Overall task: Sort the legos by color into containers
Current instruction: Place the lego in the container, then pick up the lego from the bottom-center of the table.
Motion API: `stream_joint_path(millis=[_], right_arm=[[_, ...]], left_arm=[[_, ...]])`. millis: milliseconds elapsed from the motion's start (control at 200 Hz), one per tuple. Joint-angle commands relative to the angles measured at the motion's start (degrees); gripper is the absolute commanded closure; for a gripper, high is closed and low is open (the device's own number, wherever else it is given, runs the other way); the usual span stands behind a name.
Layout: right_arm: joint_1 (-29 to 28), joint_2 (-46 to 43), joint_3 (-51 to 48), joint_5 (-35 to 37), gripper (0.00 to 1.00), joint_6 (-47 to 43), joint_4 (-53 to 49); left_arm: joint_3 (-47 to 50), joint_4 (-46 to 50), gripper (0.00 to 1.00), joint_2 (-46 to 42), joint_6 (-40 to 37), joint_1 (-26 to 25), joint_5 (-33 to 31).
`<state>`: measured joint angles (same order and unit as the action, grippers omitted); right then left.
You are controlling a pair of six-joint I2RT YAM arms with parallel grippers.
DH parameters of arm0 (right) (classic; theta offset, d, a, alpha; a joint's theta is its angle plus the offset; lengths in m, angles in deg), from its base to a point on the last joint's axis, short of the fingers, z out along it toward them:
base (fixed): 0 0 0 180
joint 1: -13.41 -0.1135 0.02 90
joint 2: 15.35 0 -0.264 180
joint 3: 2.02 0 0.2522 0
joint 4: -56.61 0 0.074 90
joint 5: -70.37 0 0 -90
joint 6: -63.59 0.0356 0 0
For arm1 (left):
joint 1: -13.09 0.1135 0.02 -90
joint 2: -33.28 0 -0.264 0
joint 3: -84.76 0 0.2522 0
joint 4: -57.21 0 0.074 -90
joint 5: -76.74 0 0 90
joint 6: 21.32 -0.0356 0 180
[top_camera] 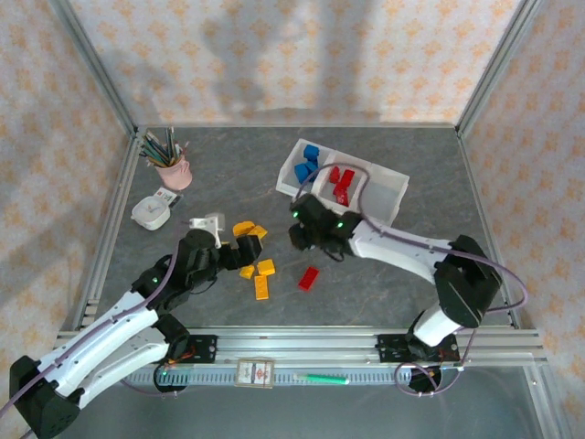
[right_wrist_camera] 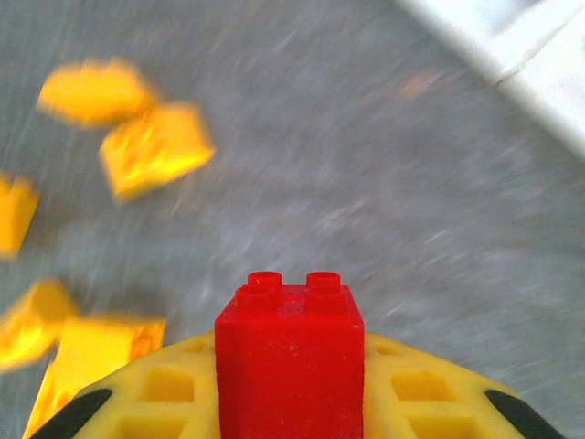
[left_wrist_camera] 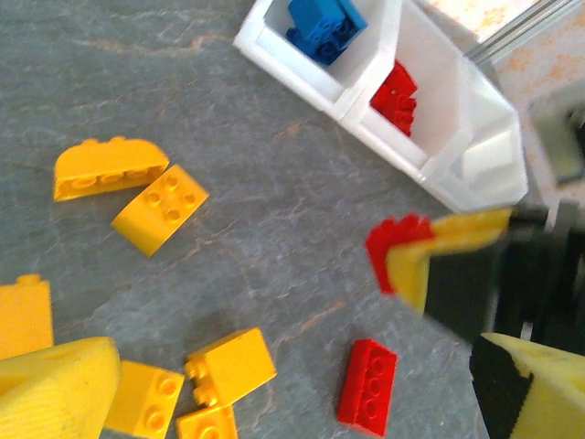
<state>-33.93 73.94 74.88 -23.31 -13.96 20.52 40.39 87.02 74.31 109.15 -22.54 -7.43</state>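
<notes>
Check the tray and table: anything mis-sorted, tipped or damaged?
Nothing stands out. The tray holds blue bricks in one end compartment, red bricks in the middle one, no colours mixed. On the table wait yellow bricks and a loose red brick; the right end effector grips another red brick.

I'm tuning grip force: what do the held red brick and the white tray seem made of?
The red brick looks like hard moulded plastic, smooth and faintly glossy, with crisp studs and edges. The tray looks like thin milky plastic, possibly translucent: its walls glow pale where light falls.
</notes>
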Motion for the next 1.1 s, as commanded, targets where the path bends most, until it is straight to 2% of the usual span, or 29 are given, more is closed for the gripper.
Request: stream_joint_path(millis=[0,195,460,495,666,866,1096], right_arm=[[6.02,-0.48,2.71,3.38,0.73,2.29,-1.69],[14.85,7.42,10.74,9.98,0.73,2.4,-2.56],[23.23,21.31,23.37,10.91,0.73,2.25,-0.57],[23.79,21.92,23.9,10.12,0.69,1.89,0.8],[23.95,22.08,26.16,6.24,0.45,-1.72,2.85],[22.05,16.67,22.96,3.03,0.41,-1.77,2.45],[14.71,7.16,12.75,6.62,0.33,3.4,-1.42]], left_arm=[[-2.8,-6.42,0.01,1.97,-1.44,-0.13,2.18],[-6.47,-11.49,0.01,9.14,-3.48,-0.18,4.02],[-10.06,-18.03,0.01,16.86,-4.56,-0.13,5.04],[-10.49,-18.29,0.01,17.58,-4.79,-0.09,4.97],[-11.27,-19.44,0.01,18.99,-4.85,-0.05,5.16],[-10.76,-19.2,0.01,17.96,-4.82,-0.05,4.77],[-9.89,-14.58,0.01,14.53,-5.47,0.04,3.78]])
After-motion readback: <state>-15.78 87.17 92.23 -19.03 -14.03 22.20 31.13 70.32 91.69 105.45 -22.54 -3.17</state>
